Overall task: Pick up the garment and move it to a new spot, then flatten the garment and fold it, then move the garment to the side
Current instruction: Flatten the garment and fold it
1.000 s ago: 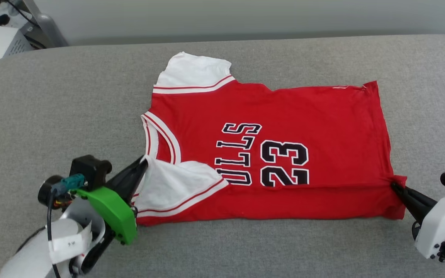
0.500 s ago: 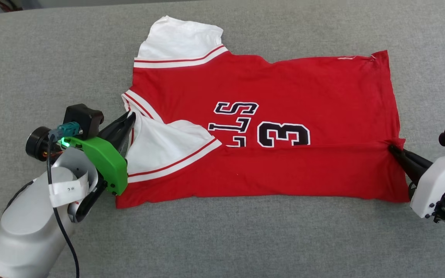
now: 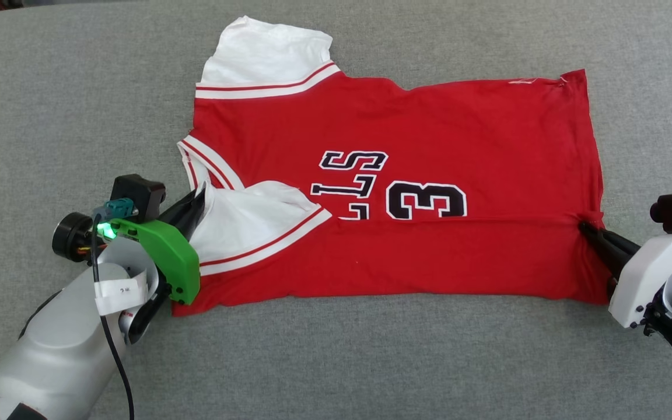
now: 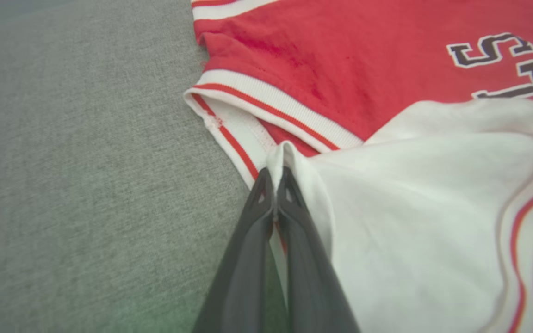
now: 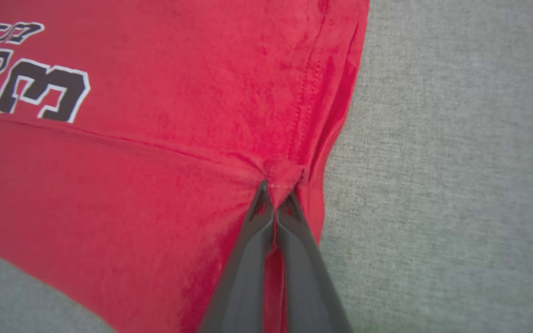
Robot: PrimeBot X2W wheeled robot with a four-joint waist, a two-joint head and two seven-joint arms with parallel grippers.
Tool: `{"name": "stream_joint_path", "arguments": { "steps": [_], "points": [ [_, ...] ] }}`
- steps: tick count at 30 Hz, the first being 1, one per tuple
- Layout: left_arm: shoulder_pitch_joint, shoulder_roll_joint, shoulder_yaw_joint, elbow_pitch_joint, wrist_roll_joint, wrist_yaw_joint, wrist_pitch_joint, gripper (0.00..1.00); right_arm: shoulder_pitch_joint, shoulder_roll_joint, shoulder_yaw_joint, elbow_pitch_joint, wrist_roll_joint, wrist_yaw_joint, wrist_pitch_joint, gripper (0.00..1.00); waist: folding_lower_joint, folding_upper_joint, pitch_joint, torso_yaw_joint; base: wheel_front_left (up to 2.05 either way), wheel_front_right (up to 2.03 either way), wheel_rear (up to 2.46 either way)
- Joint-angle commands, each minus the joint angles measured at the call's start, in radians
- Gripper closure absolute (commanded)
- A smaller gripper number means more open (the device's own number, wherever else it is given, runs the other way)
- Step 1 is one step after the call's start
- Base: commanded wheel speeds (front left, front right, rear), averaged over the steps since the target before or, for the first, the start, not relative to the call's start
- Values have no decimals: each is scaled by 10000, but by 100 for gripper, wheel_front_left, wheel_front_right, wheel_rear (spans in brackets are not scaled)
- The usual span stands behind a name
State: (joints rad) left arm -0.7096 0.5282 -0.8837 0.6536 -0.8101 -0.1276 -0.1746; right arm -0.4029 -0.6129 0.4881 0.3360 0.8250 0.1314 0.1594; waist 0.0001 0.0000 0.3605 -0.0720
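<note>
Lettering (image 3: 350, 175): black with white outline; cut short by folded-over cloth, just an S and two L shapes readable.
Number (image 3: 426, 200): a single 3 readable, its lower edge at the fold line; anything beside it covered.
Near sleeve (image 3: 248, 224): white with striped trim, turned inward over the red front, hiding part of the print.
Fold: near long edge doubled back over the front; impossible to tell whether lying flat or held just clear.
Left claw (image 3: 199, 195): fingers pressed together, pinching white cloth at the cuff end of the near sleeve, just beside the collar (image 3: 207, 166).
Right claw (image 3: 585, 226): fingers pressed together on a bunched bit of red hem at the fold line, cloth puckered at the tips.
Shirt (image 3: 429, 128): red, lying sideways across the middle of the bench, neck toward the left arm, hem toward the right arm; far sleeve (image 3: 266, 52) spread flat.
Left wrist: green cover (image 3: 161, 256), small green light, black cable (image 3: 108, 338) trailing along the pale forearm.
Bench (image 3: 371, 361): grey woven fabric top.
Room: a sliver past the bench at the top left corner of the head view, too small to make out.
</note>
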Motion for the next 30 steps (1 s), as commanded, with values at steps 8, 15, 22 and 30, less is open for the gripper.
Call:
{"name": "stream_joint_path", "arguments": {
  "steps": [8, 15, 22, 30],
  "points": [
    [-514, 305, -354, 103, -129, -29, -458, 0, 247, -233, 1, -182, 62, -7, -878, 0, -1, 0, -1033, 345, 0, 0, 0],
    [-1031, 880, -557, -819, -646, -30, 792, 0, 858, -338, -247, -525, -61, -7, -926, 0, -1, 0, -1643, 552, 0, 0, 0],
    [-1472, 1396, -910, -1730, -1923, -29, 4172, 0, 1177, -203, -548, -728, -250, -7, -780, 0, -1, 0, -1862, 580, 0, 0, 0],
    [-1542, 1541, -1482, -2439, -2898, -23, 7069, 0, 1399, -17, -694, -859, -268, -7, -461, 0, -1, 0, -1921, 492, 0, 0, 0]
  ]
}}
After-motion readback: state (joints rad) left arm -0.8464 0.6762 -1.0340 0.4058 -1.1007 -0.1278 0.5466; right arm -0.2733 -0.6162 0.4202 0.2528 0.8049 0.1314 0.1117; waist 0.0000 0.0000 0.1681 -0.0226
